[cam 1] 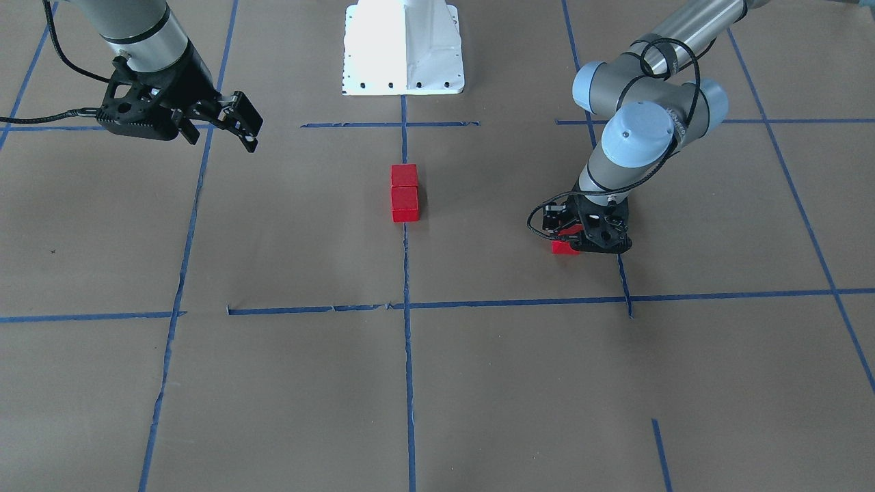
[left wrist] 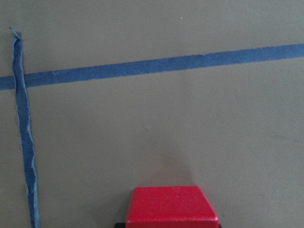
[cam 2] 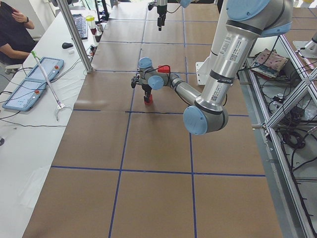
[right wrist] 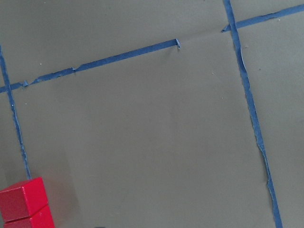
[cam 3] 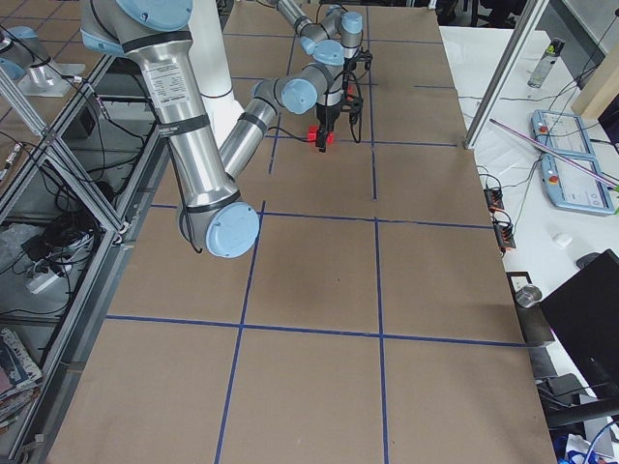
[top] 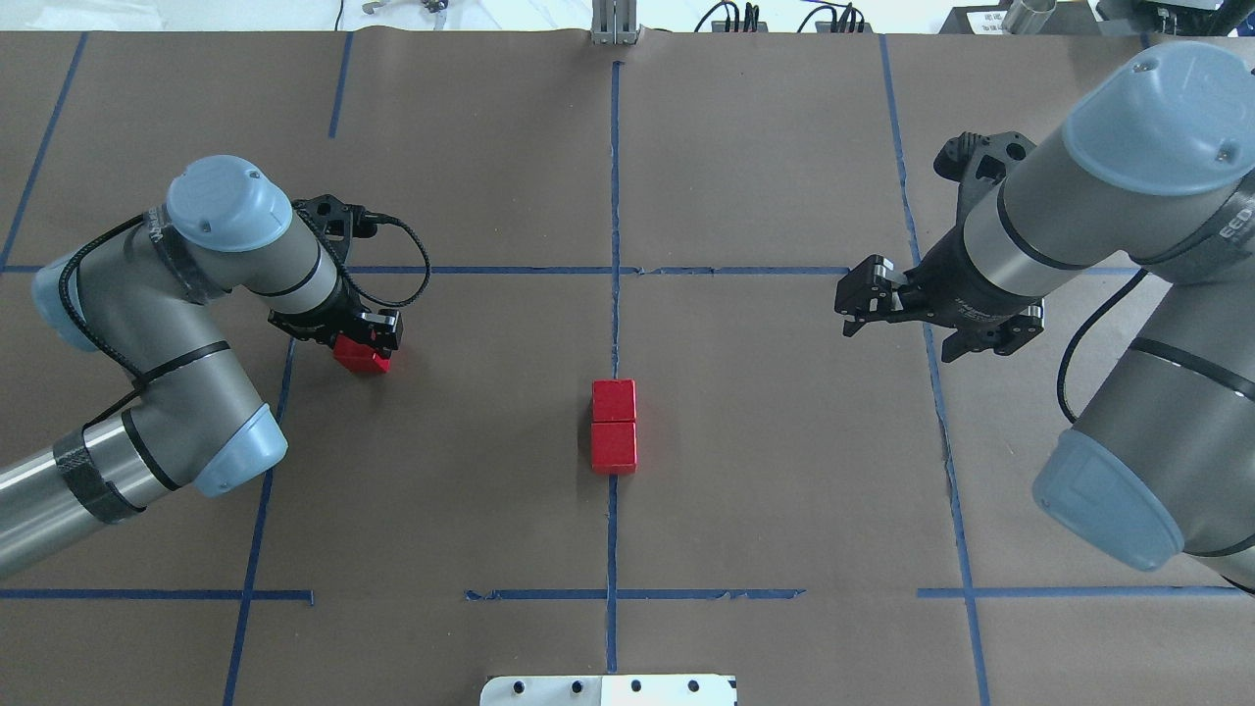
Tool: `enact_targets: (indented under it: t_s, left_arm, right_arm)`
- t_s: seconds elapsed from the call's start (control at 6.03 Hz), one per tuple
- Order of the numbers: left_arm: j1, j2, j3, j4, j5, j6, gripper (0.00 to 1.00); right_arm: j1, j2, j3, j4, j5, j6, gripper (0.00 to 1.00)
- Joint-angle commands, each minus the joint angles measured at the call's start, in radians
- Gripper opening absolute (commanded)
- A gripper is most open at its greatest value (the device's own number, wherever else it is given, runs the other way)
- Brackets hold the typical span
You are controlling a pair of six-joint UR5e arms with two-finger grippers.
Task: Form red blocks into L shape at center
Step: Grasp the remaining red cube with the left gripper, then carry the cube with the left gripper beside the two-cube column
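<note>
Two red blocks [top: 614, 441] sit face to face at the centre of the paper-covered table [top: 784, 490]. The pair is lined up along the middle strip of blue tape [top: 615, 196], with its sides roughly in line. The third red block [top: 361, 361] lies well apart on the robot's left, just beside another tape line [top: 284, 392]. A stretch of bare brown paper runs between it and the pair. The left gripper [top: 367, 339] is down over this block with a finger on either side. Its wrist camera shows the block's top face hard against the lower edge of the view. Whether the jaws are clenched on the block or merely straddle it cannot be told. The right gripper [top: 855, 299] hangs above the table on the opposite side, well apart from the pair, with its jaws spread and holding nothing. The robot's white base plate [cam 1: 403, 48] stands on the centre line at the robot's side of the table, apart from the blocks.
</note>
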Motion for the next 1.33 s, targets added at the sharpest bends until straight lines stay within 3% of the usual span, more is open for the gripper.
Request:
enact_targets:
  t_s: [0.0, 0.5, 0.66, 0.99, 1.16]
  left_arm:
    - [0.002, -0.055, -0.012, 0.015, 0.001, -0.068, 0.00]
    - [0.023, -0.171, -0.036, 0.094, 0.043, -0.654, 0.00]
    - [0.072, -0.196, -0.056, 0.149, 0.077, -0.807, 0.00]
    - [0.179, -0.202, -0.096, 0.216, 0.189, -1.361, 0.00]
    - [0.207, -0.251, -0.093, 0.299, 0.191, -1.462, 0.00]
  right_arm:
    - [0.000, 0.001, 0.003, 0.001, 0.018, 0.002, 1.00]
    - [0.002, 0.001, 0.008, 0.001, 0.040, 0.003, 1.00]
    - [0.003, 0.001, 0.008, 0.001, 0.040, 0.003, 1.00]
    - [0.003, -0.002, 0.005, 0.001, 0.040, 0.002, 1.00]
    - [0.003, -0.002, 0.005, 0.001, 0.040, 0.002, 1.00]
